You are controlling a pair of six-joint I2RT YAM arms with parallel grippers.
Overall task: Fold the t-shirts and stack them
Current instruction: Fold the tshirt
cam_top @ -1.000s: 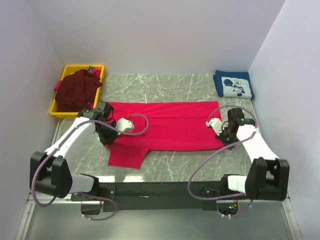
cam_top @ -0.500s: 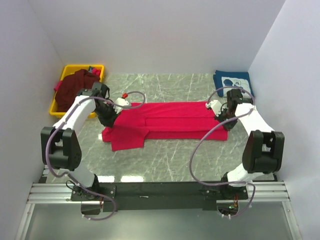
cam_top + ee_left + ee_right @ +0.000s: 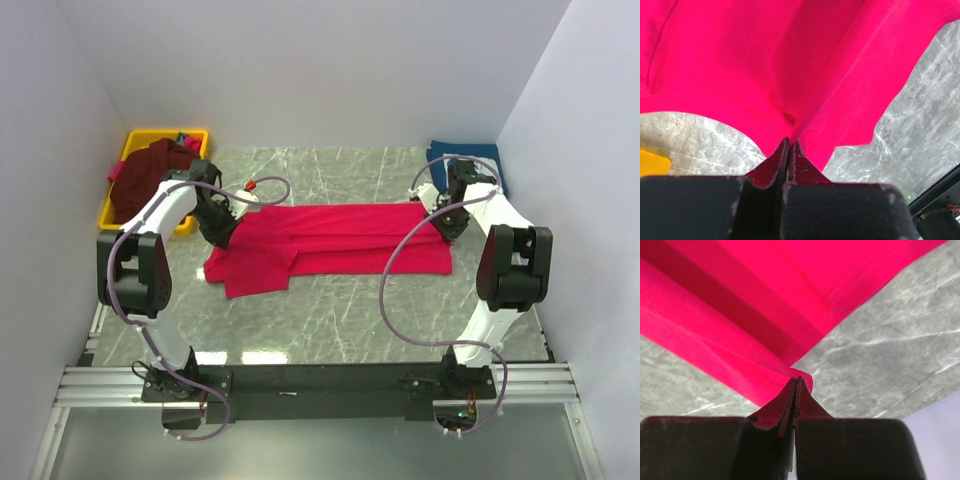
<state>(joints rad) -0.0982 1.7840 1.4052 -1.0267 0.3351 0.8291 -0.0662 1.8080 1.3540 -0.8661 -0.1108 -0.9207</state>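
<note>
Red shirt: the bright crimson-red cloth t-shirt (image 3: pixel 340 235) lies stretched across the grey marbled table (image 3: pixel 340 320), its long edges folded over.
Left pincer (image 3: pixel 789 146): clamped on the shirt's left edge.
Right pincer (image 3: pixel 796 381): clamped on a hem corner.
Maroon shirt: the dark maroon t-shirt (image 3: pixel 150 178) is heaped in the yellow plastic bin (image 3: pixel 145 134).
Navy shirt: the navy t-shirt (image 3: pixel 492 160) sits in the far right corner.

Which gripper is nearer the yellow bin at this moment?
Left. The left gripper pinches one end of the red t-shirt, just right of the yellow bin. The right gripper pinches the shirt's opposite end, a full shirt length farther from the bin.
</note>
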